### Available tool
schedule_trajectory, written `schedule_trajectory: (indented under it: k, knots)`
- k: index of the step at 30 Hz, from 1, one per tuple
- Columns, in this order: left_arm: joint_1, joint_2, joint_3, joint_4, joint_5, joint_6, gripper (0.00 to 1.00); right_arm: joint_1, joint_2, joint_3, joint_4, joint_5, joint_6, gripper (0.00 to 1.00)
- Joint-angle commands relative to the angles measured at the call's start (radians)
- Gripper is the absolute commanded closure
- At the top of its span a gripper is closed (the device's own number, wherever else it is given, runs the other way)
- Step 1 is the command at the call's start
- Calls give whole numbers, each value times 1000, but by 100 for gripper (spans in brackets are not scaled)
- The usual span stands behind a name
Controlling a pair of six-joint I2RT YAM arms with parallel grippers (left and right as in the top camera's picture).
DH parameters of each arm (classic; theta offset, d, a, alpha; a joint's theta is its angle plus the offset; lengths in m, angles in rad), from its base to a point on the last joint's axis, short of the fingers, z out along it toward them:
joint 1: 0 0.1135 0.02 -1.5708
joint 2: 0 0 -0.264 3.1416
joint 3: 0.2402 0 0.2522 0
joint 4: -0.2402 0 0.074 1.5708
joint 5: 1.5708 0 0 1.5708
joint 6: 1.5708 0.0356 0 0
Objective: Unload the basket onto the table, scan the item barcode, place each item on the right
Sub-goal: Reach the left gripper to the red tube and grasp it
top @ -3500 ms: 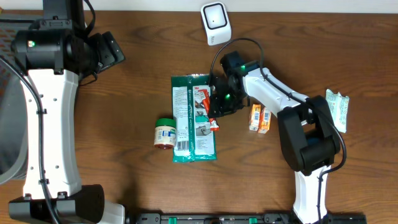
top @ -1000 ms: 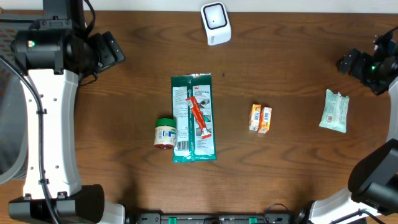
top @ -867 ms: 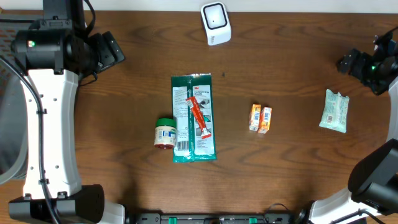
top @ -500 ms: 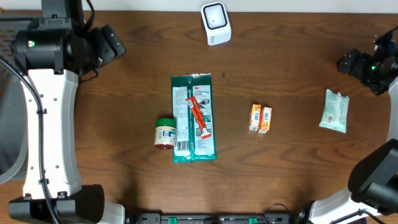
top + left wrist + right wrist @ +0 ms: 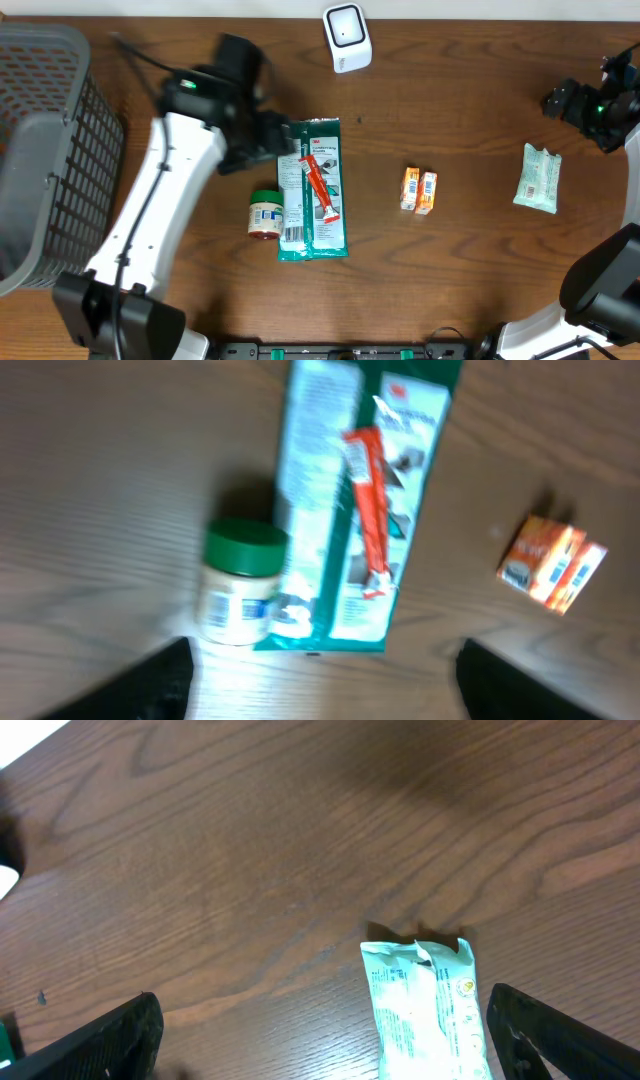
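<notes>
The red tube [image 5: 318, 187] is laid lengthwise on the green packet [image 5: 312, 225], which is set flat near the middle of the table [image 5: 450, 290], well apart from the white scanner [image 5: 346, 37] at the far edge. Print on both tube and packet is blurred in the left wrist view, and no barcode can be made out. The left gripper [image 5: 283, 140] is held at the packet's upper left corner and is smeared in the overhead view. In its own camera its fingers [image 5: 150, 685] are seen spread wide with nothing between them. The right gripper [image 5: 560, 102], its arm cut off at the right edge, is likewise parted and empty, near one white pouch [image 5: 430, 1005]. One green-lidded jar [image 5: 264, 214] is set just beside the packet's left side, its contents hidden. Two orange boxes [image 5: 418, 191] are placed side by side. One grey basket [image 5: 45, 150] is cut off at the left, its inside only partly seen.
</notes>
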Motion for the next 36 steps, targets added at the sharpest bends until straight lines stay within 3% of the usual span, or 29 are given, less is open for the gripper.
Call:
schedule_trajectory:
  k: [1, 2, 3, 5, 8, 14, 36]
  knots:
    - [-61, -3, -26, 63, 5, -32, 29, -4, 3, -1, -2, 5, -10, 1]
    - [-83, -3, -35, 77, 2, -63, 50, -4, 3, -1, -2, 5, -10, 1]
    - [-109, -3, -49, 97, -12, -99, 60, -4, 3, -1, -2, 5, -10, 1]
    - [-154, -2, -80, 120, -87, -169, 66, -4, 3, -1, -2, 5, -10, 1]
    - [-244, 11, -146, 153, -207, -293, 66, -4, 3, -1, -2, 5, -10, 1]
    - [-344, 64, -217, 289, -316, -315, 65, -4, 3, -1, -2, 5, -10, 1]
    - [-352, 378, -225, 371, -278, -365, 62, -4, 3, -1, -2, 5, -10, 1]
